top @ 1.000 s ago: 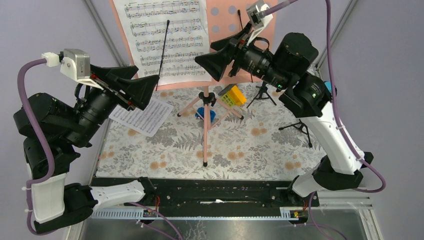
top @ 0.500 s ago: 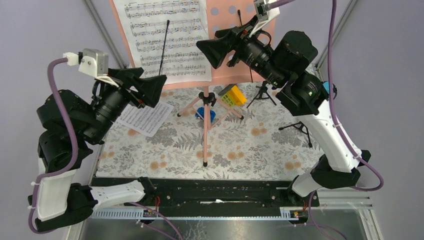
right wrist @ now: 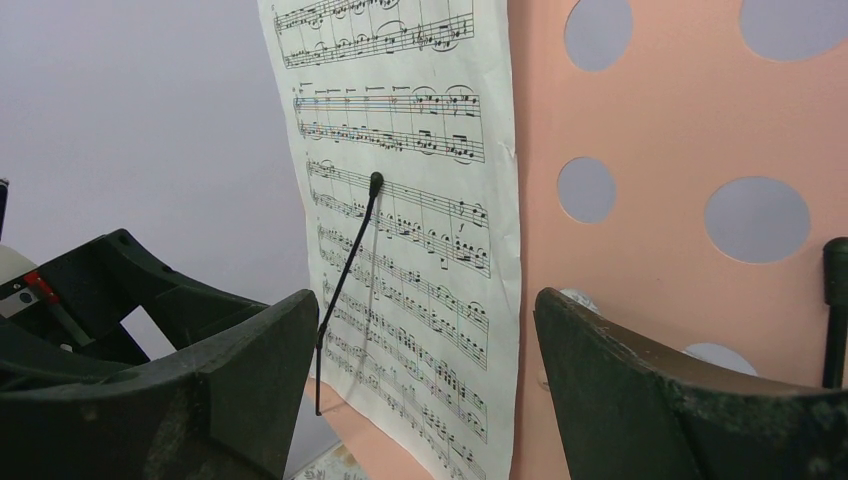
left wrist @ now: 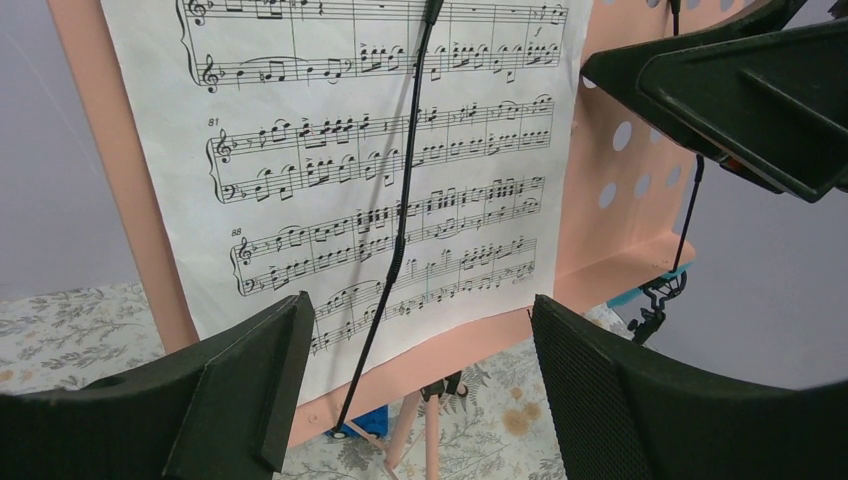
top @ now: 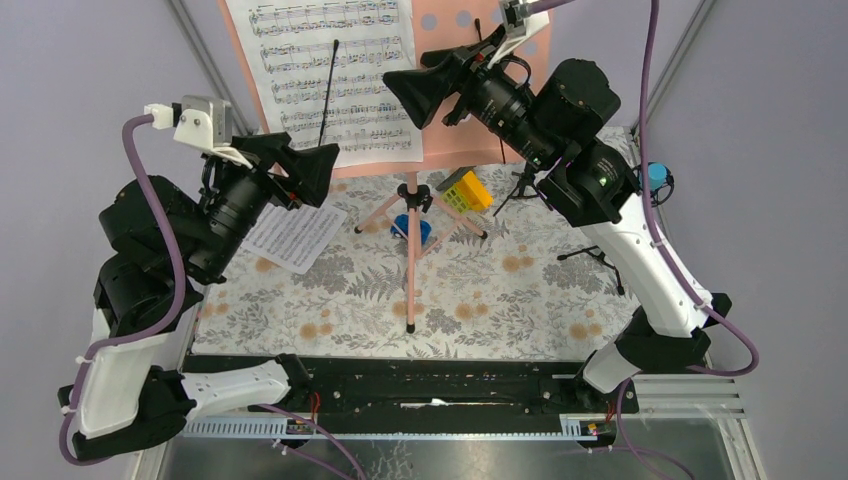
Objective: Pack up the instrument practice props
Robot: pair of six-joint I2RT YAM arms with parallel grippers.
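Observation:
The pink perforated music stand [top: 462,152] rises at the back on tripod legs [top: 410,250]. A white sheet-music page [top: 330,80] rests on it under a thin black wire holder [top: 328,95]. Another page [top: 295,235] lies flat on the table. My left gripper [top: 310,170] is open and empty, facing the page's lower edge [left wrist: 330,170] from the front left. My right gripper [top: 415,90] is open and empty just in front of the page's right edge [right wrist: 420,200]. A blue mic [top: 655,175] and small black tripods [top: 525,185] [top: 600,260] stand at the right.
A small blue toy car [top: 412,228] sits between the stand's legs and a yellow-green block [top: 467,190] just right of them. The table has a floral cloth [top: 500,290]. Grey walls and frame posts [top: 205,60] close in behind.
My left arm has dipped and moved right toward the stand, its gripper now near the page's lower edge. My right gripper has shifted slightly toward the stand. Both stayed open.

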